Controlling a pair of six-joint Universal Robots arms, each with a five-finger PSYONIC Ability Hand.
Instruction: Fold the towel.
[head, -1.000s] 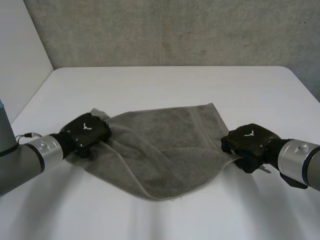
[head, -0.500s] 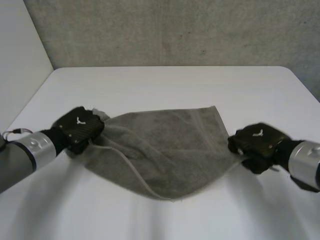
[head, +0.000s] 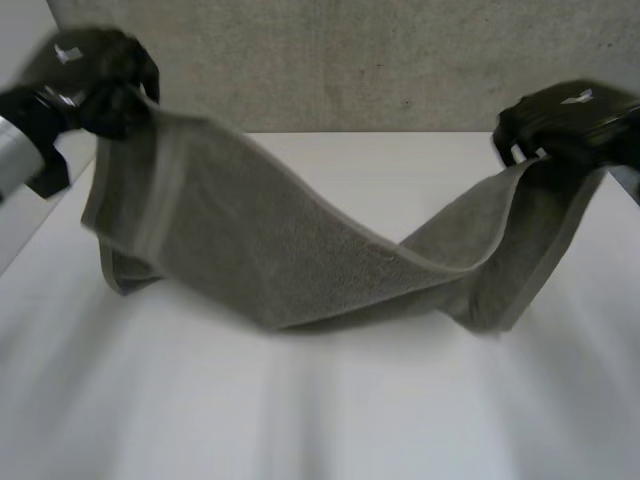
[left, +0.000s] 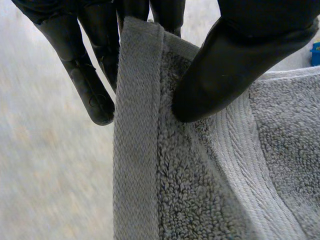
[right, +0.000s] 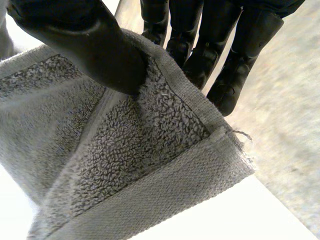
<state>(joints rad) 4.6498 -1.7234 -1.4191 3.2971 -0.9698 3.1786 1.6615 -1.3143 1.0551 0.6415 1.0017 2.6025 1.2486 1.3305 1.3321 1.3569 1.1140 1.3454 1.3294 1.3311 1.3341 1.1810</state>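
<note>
Towel (head: 290, 255): grey terry cloth with a woven hem, held up over the table and strung between the two hands; its middle sags low toward the tabletop.
Left hand (head: 95, 75): raised at the towel's left end, thumb pressing the cloth against the fingers just beside the hemmed edge.
Right hand (head: 565, 120): raised at the towel's right end, thumb and fingers pinching a hemmed corner, where a loose thread sticks out.
Table (head: 330, 410): white, beneath the hanging towel.
Wall (head: 350, 60): rough grey, behind the table.
</note>
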